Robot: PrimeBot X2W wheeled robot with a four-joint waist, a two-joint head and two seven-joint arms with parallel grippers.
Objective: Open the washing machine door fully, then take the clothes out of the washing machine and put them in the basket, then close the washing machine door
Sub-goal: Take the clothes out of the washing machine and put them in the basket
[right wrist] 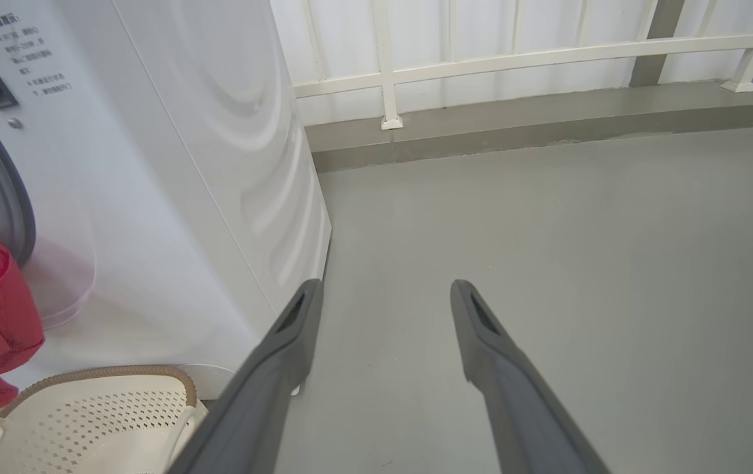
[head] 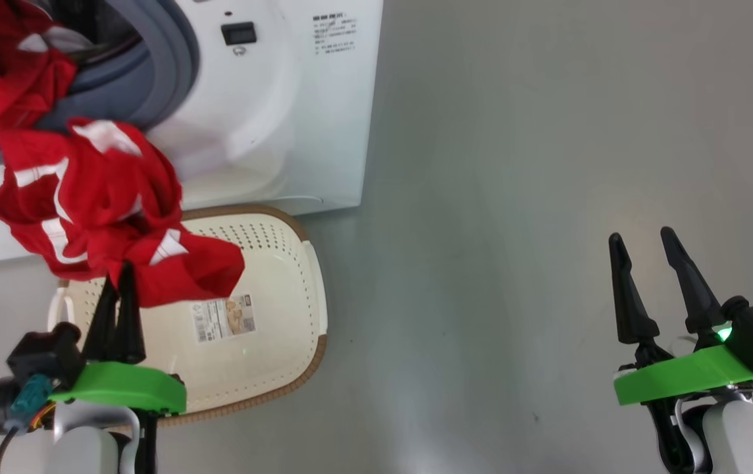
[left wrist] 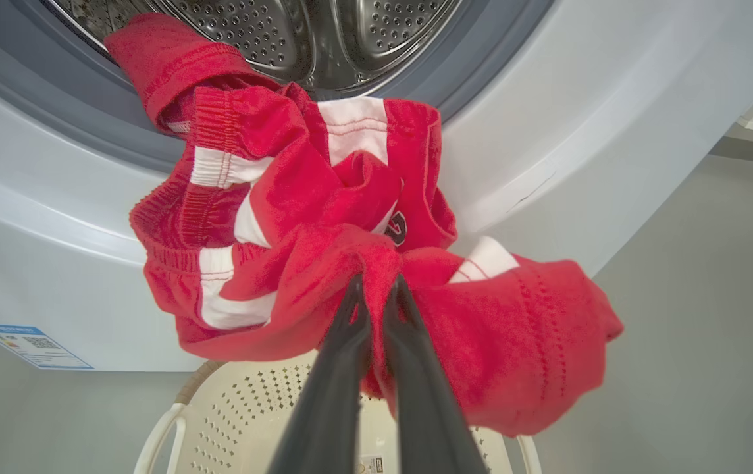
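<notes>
The clothes (head: 106, 210) are seen as a loose red bundle with white trim, spilled from the mouth of the washing machine (head: 271, 118) and hung down its white front, directly above the basket (head: 284, 276) that is set on the floor (head: 515, 197) against the machine. The upper end of the bundle is lodged over the grey rubber ring (head: 166, 59) and reaches back into the drum (left wrist: 324, 33). The left hand (left wrist: 376, 284) is closed almost completely, and a bunched fold at the lower middle of the fabric is pinched between its tips. The right hand (head: 640, 234) is held wide apart over bare floor, well away from the machine, and nothing is gripped by it. The fabric is judged to be light, soft and limp: no shape is kept by it, and it can be expected to drape, stretch and trail instead of lifting as one piece. A thin single layer could be slipped out of narrow tips, so a gathered fold or a stitched hem or elastic band is judged the safer place to be taken. Some drag is to be expected where the cloth is caught on the rubber ring. Nothing fragile is involved, so a firm squeeze can be tolerated.
</notes>
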